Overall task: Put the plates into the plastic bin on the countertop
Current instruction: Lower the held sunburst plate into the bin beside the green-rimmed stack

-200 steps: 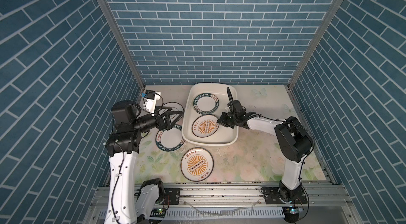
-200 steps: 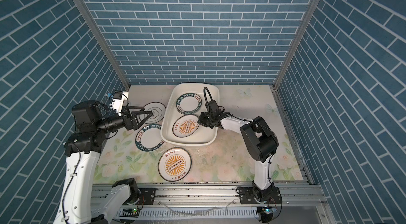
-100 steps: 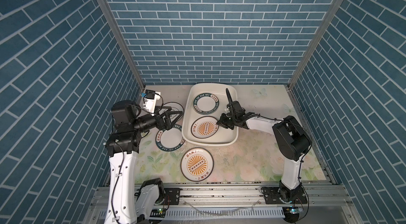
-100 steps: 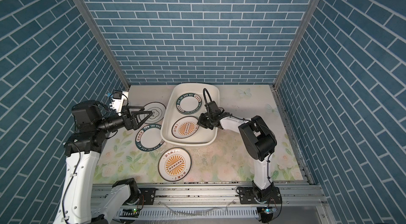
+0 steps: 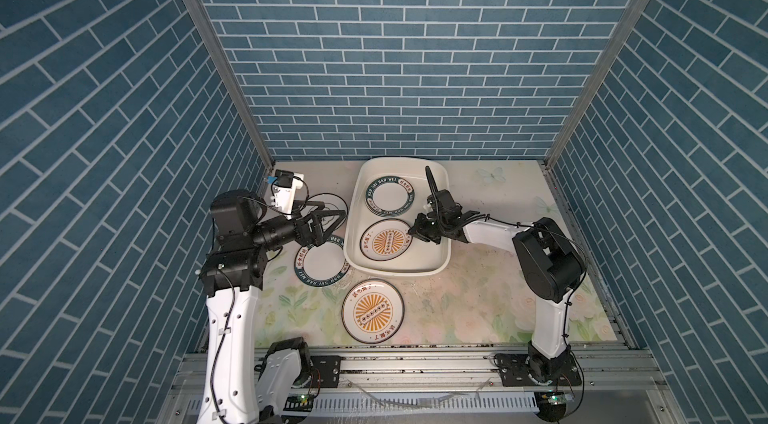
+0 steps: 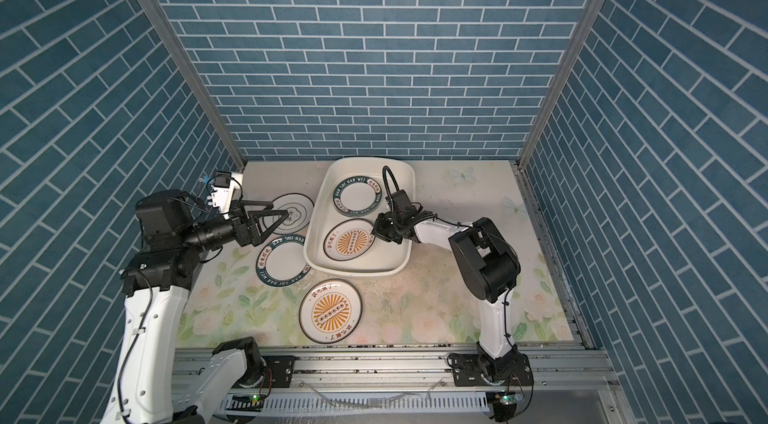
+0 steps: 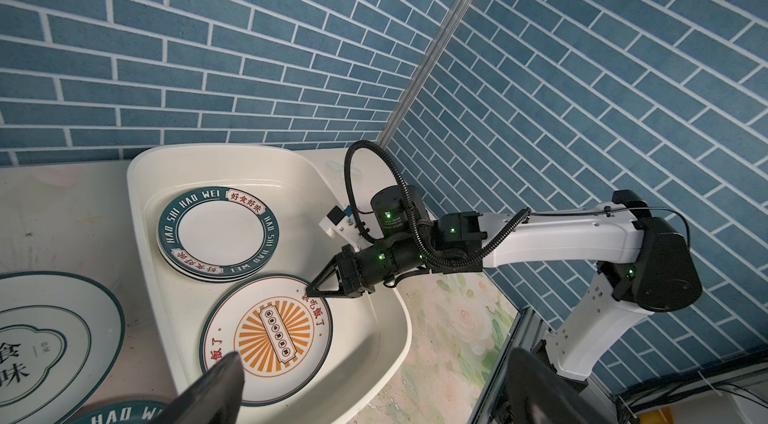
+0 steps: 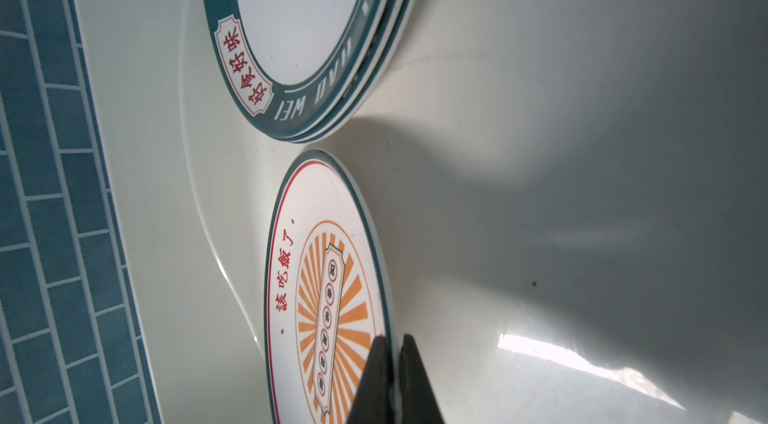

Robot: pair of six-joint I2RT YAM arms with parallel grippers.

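Observation:
The plastic bin (image 5: 395,271) stands at the back middle of the countertop (image 5: 478,309). Inside it are a stack of green-rimmed plates (image 5: 390,196) and an orange sunburst plate (image 5: 384,241). My right gripper (image 5: 409,232) reaches over the bin's right wall. In the right wrist view it (image 8: 392,338) is shut on that sunburst plate's rim (image 8: 328,276). Left of the bin lie a green-rimmed plate (image 5: 322,266) and a black-ringed plate (image 6: 297,209). A second sunburst plate (image 5: 372,311) lies in front. My left gripper (image 5: 337,228) hovers open and empty above the two left plates.
Blue brick walls close in the back and both sides. The left plate's edge is tucked under the bin's left rim (image 6: 309,234). A metal rail (image 5: 415,363) runs along the front edge. Flowered surface shows right of the bin.
My right arm has edged slightly to the left, still holding the sunburst plate low in the bin. The left arm has not moved.

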